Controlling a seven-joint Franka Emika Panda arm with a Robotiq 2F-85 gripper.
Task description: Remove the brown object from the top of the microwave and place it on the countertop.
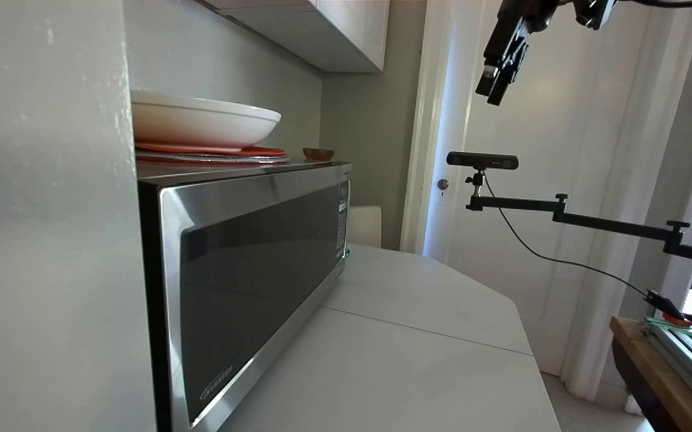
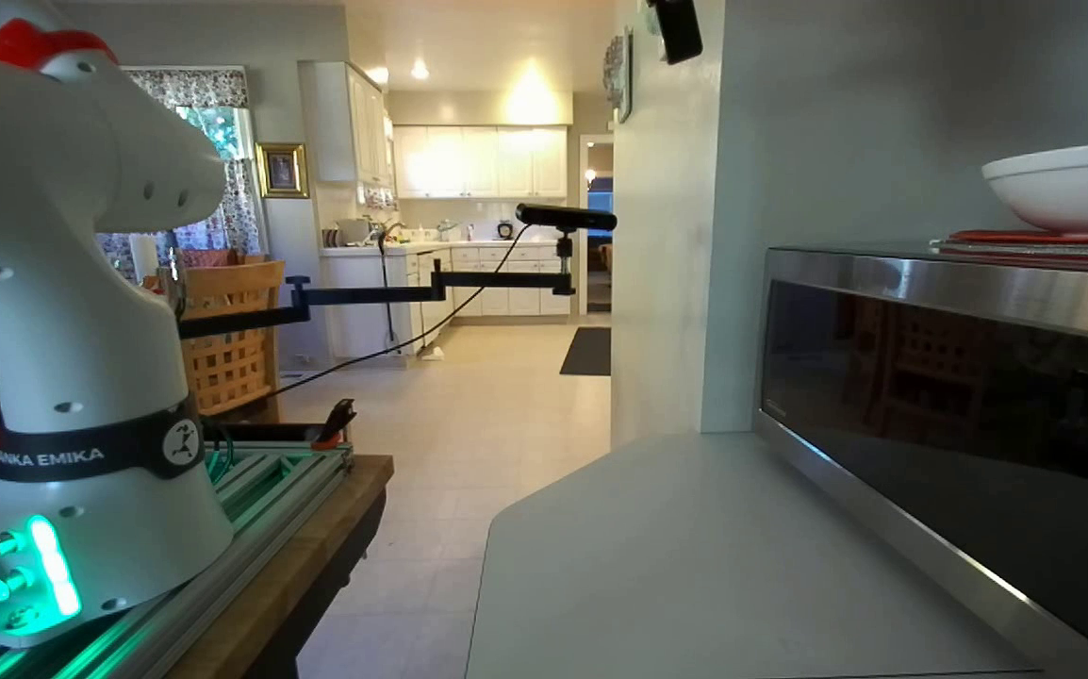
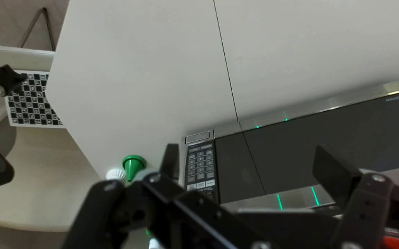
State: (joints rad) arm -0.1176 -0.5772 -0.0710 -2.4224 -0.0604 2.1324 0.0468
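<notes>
The brown object (image 1: 318, 153), small, low and oblong, rests on top of the microwave at its far end in an exterior view. It is not visible in the wrist view. The stainless-steel microwave (image 1: 262, 258) with its dark glass door shows in both exterior views (image 2: 959, 396) and in the wrist view (image 3: 282, 148). It stands on the white countertop (image 1: 418, 354), which also shows in the wrist view (image 3: 144, 69). My gripper (image 1: 490, 99) is high above the counter, in front of and above the microwave. In the wrist view its fingers (image 3: 246, 152) are spread apart with nothing between them.
A white bowl (image 1: 202, 120) sits on reddish stacked plates (image 1: 262, 152) on the microwave, beside the brown object. A wall cabinet (image 1: 322, 36) hangs above. A camera on a black arm (image 1: 483, 160) stands across from the counter. A green cone (image 3: 133, 166) is beside the microwave.
</notes>
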